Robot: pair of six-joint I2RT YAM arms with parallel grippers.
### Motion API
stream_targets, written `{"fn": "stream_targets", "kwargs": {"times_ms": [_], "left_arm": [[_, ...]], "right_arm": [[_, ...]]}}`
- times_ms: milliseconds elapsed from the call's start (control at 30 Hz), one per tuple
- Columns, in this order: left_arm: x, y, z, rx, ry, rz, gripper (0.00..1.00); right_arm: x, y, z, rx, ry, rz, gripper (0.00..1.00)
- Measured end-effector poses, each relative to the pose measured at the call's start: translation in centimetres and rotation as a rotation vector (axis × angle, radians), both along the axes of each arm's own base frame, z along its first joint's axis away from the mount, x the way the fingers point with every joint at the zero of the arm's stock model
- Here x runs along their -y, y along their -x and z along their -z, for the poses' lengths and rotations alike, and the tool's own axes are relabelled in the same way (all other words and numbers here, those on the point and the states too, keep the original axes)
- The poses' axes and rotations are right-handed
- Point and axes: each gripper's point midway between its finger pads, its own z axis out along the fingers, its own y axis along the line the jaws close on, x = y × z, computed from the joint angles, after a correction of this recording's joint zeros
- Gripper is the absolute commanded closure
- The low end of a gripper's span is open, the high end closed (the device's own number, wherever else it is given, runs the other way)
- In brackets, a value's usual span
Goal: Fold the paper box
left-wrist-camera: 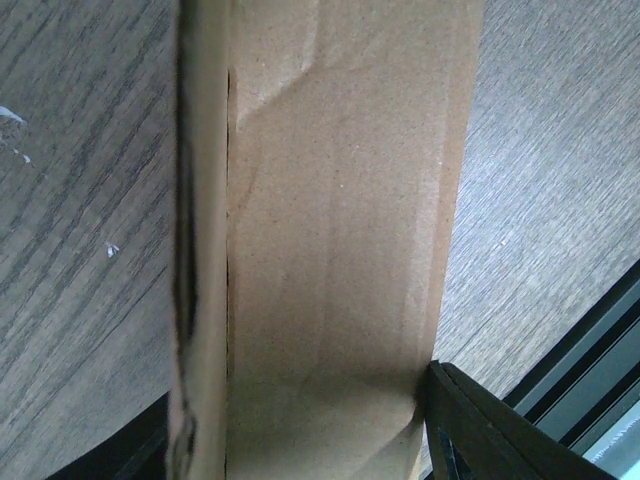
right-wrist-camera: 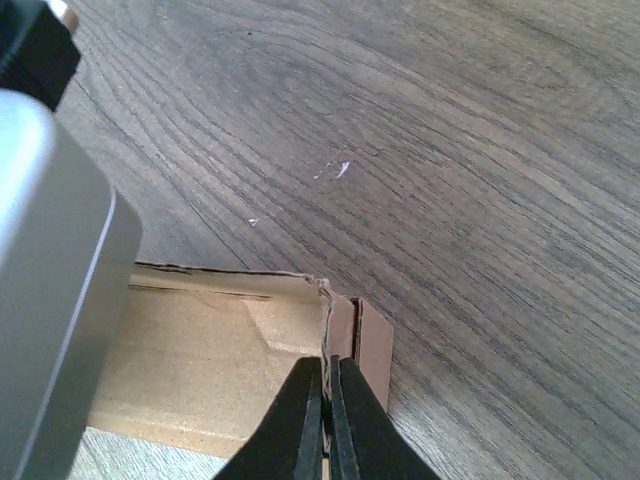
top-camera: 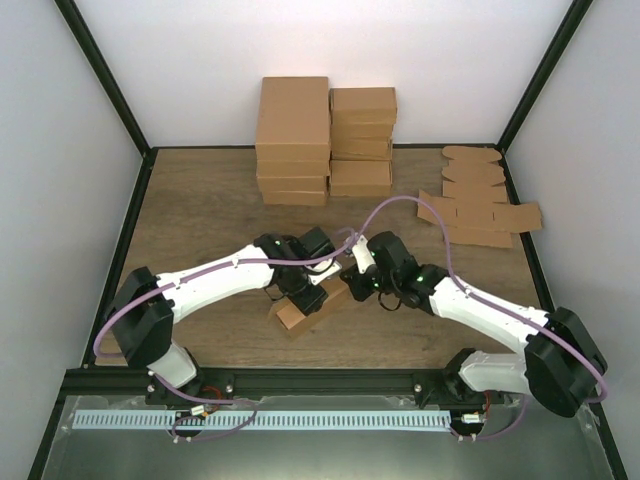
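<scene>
Holdings on the dark wood-grain bench (top-camera: 200,210), as we list them. First, one paper box (top-camera: 292,318), a plain brown kraft cardboard piece partly folded into a small shallow carton. We place it near the front middle of the bench, lying at a slant between the two arms and well apart from the other cardboard. Second, the left tool (top-camera: 308,295), black, reaching down onto the box from above. In its wrist view the box runs lengthwise through the frame, with one dark finger (left-wrist-camera: 470,430) against its right edge, where the card is creased. The other finger lies along its left edge, so we record this tool as grasping the box across its width. Third, the right tool (right-wrist-camera: 325,368), black, at the box's right end. Its two fingers are clenched together, with a thin upright cardboard wall at the box's corner pinched between them. Fourth, two stacks of ready-made brown cartons at the back of the bench, standing just beside each other, the taller stack (top-camera: 293,140) on the left and the shorter stack (top-camera: 362,140) on the right. Fifth, a loose pile of flat brown die-cut blanks (top-camera: 480,205) at the back right. Sixth, a purple cable (top-camera: 400,205) arching over the right arm. A few white specks (right-wrist-camera: 335,170) show on the bare wood.
</scene>
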Motion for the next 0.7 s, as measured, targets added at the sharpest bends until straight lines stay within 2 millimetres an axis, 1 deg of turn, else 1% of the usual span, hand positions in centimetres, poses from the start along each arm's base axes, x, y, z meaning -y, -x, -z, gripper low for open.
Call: {"fn": "stream_targets", "kwargs": {"times_ms": [433,700], "left_arm": [[-0.16,-0.11,0.02,0.025,-0.021,0.015,0.44],[-0.60,-0.89,-0.02,0.084,-0.056,0.060,0.44]], "right_arm": [[0.14,0.45,0.27,0.043,-0.036,0.071,0.99],[0.42,0.27,0.31,0.051,-0.026,0.094,0.99]]}}
